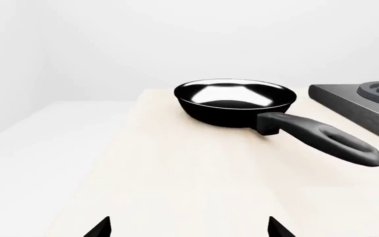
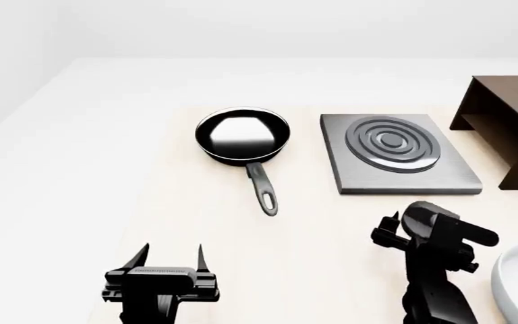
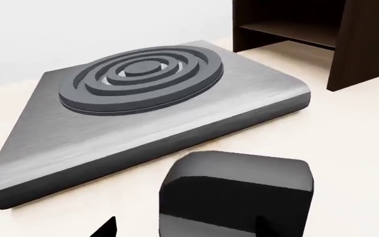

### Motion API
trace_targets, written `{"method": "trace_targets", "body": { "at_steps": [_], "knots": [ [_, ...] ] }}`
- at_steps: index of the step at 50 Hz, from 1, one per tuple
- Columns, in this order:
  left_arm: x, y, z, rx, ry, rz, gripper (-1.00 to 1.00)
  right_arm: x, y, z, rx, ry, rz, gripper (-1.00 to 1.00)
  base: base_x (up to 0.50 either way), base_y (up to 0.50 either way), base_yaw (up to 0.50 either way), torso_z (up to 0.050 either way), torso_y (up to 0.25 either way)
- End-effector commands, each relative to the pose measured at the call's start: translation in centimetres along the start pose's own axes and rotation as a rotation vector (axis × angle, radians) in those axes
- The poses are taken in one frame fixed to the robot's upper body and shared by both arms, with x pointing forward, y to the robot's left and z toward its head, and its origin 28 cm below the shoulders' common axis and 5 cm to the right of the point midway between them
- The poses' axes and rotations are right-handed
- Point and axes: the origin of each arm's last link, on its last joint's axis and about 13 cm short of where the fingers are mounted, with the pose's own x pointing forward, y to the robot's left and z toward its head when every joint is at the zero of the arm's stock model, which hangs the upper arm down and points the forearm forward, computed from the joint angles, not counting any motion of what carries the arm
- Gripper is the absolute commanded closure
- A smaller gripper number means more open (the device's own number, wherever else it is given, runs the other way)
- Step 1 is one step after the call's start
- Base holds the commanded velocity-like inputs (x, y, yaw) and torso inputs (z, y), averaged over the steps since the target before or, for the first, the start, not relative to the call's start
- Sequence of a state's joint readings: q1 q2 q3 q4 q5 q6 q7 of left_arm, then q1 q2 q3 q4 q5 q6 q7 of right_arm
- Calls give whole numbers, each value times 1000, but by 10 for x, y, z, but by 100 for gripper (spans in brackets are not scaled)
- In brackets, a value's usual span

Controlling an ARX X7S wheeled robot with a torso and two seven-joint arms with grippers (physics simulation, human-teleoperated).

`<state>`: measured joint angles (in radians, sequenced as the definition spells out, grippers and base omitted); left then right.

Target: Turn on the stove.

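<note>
Stove (image 2: 396,153): brushed grey square slab, raised concentric rings; left pincer (image 2: 167,258) spread apart, right pincer's (image 2: 390,228) state unclear.

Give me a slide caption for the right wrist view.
Right gripper closes in on the black knob beside the grey stove, dark shelf behind.

Pan (image 2: 242,136) sits around the middle of the bench (image 2: 151,223), handle pointing at the near edge. Stove (image 2: 394,152) is just right of it, not touching. Shelf (image 2: 504,126) is further right, by the right edge. The knob (image 3: 237,193) is on the bench in front of the stove's near edge, close but apart.
</note>
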<state>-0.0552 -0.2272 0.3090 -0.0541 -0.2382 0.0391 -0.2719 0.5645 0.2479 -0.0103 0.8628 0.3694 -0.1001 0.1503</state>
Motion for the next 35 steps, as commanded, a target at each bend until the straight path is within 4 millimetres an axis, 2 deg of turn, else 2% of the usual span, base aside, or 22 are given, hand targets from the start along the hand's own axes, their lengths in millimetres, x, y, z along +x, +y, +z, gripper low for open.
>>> {"method": "trace_targets", "body": {
  "at_steps": [1, 17, 35],
  "knots": [
    [0, 0, 0, 1, 0, -1, -100, 1, 3, 10, 1, -20, 5, -100, 0, 0, 0, 0, 0],
    [0, 0, 0, 0, 1, -2, -100, 2, 4, 15, -11, -29, 0, -100, 0, 0, 0, 0, 0],
    [0, -1, -1, 3, 4, -8, -100, 11, 3, 15, -10, -11, -11, -100, 0, 0, 0, 0, 0]
  ]
}}
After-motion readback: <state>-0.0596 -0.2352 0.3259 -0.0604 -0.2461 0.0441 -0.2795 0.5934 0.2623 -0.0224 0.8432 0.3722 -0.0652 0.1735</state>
